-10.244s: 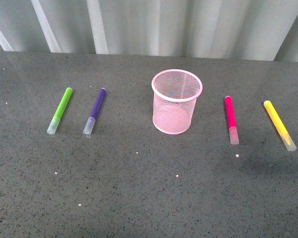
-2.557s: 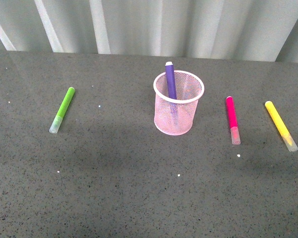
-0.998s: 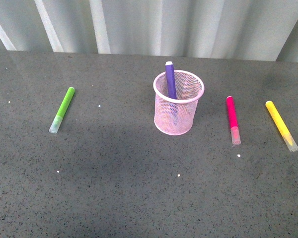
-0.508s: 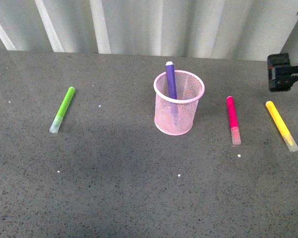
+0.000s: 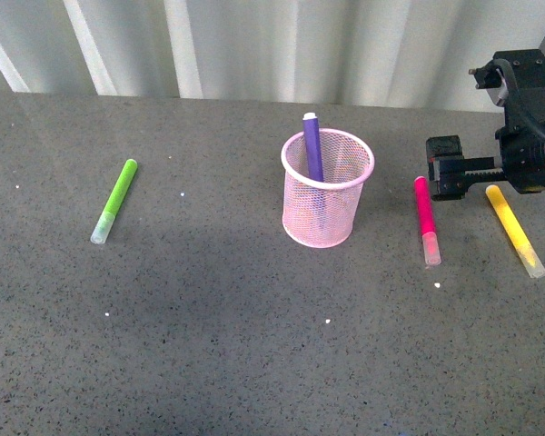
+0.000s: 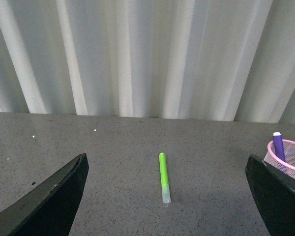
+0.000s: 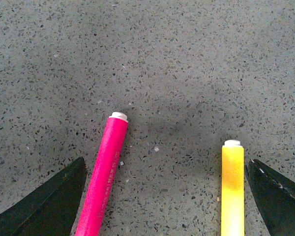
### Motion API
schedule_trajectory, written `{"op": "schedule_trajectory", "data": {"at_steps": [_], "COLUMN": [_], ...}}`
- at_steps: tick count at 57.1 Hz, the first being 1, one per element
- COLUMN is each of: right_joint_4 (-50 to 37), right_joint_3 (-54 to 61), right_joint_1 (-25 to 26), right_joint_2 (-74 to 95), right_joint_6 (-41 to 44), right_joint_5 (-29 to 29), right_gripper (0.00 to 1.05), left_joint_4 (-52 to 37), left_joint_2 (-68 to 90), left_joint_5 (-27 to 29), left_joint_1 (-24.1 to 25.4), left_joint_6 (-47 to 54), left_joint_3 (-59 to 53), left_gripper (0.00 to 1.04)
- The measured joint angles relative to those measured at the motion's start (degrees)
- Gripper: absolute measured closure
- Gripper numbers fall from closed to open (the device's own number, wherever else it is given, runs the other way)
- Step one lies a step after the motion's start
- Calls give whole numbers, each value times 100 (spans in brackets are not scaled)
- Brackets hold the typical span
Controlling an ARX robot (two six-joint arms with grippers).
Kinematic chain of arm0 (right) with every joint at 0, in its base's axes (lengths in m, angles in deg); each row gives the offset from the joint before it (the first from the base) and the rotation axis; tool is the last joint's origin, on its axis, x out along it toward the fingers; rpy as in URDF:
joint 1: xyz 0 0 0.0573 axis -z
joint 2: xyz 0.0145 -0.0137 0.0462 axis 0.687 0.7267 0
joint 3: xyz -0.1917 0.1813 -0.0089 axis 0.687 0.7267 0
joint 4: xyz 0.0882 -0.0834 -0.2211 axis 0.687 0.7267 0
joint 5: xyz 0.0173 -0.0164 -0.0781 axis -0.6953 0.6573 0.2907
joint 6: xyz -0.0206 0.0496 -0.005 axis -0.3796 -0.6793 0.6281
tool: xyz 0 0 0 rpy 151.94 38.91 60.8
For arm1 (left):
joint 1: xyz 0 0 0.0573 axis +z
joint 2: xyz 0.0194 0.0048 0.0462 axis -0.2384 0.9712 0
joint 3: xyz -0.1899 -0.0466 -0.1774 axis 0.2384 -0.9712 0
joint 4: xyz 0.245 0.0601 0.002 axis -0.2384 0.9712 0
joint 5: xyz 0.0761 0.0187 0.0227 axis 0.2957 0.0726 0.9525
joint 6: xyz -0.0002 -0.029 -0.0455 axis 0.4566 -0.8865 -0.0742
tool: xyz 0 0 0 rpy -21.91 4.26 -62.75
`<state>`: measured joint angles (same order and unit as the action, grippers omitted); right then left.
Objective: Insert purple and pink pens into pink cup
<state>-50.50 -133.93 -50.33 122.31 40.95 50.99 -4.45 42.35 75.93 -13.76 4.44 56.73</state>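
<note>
- The pink cup [image 5: 341, 213] stands upright near the middle of the dark speckled tabletop [image 5: 254, 354]. It is round pale-pink wire mesh with a solid rim, and it narrows a little toward its base.
- The purple pen [image 5: 312, 150] stands inside the cup, leaning toward the far side. Its deep purple barrel and pale end cap rise above the rim, and the lower part shows dimly through the mesh.
- The pink pen [image 5: 425, 213] lies flat on the table to the right of the cup and apart from it. Its magenta barrel points away from the robot and its clear translucent cap lies toward the robot.
- A yellow marker [image 5: 513, 227] lies further right, roughly parallel to the pink pen and not touching it.
- A lime-green marker [image 5: 114, 200] lies alone, well to the left of the cup.
- The right gripper [image 5: 486, 173] hangs above the far ends of the pink and yellow pens with its jaws spread wide, gripping nothing.
- In the right wrist view both blunt ends lie between its dark fingers [image 7: 49, 206], and neither finger touches a pen.
- The left gripper [image 6: 165, 158] shows only in the left wrist view, spread wide and empty.
- From there the green marker lies ahead on the table, with the cup and purple pen at the picture's edge.
</note>
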Motion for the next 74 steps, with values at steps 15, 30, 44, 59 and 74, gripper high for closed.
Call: {"op": "schedule_trajectory", "data": {"at_steps": [15, 30, 44, 59, 74], "right_joint_4": [-96, -234, -334, -446, -702], "right_joint_3": [-247, -391, -413, -422, -334], "right_joint_1": [-107, -190, -151, -31, 98], "right_joint_2": [424, 741, 929, 949, 935], "right_joint_6": [-245, -385, -385, -409, -533], "right_joint_5": [-197, -234, -166, -240, -391], "right_gripper": [7, 7, 21, 61, 94], "left_joint_4": [0, 0, 0, 0, 0], "left_joint_2": [0, 0, 0, 0, 0], "left_joint_5": [0, 0, 0, 0, 0], "left_joint_1": [0, 0, 0, 0, 0], "left_joint_6": [0, -2, 0, 0, 0], "left_joint_3": [0, 0, 0, 2, 0], "left_gripper": [7, 7, 7, 7, 7]}}
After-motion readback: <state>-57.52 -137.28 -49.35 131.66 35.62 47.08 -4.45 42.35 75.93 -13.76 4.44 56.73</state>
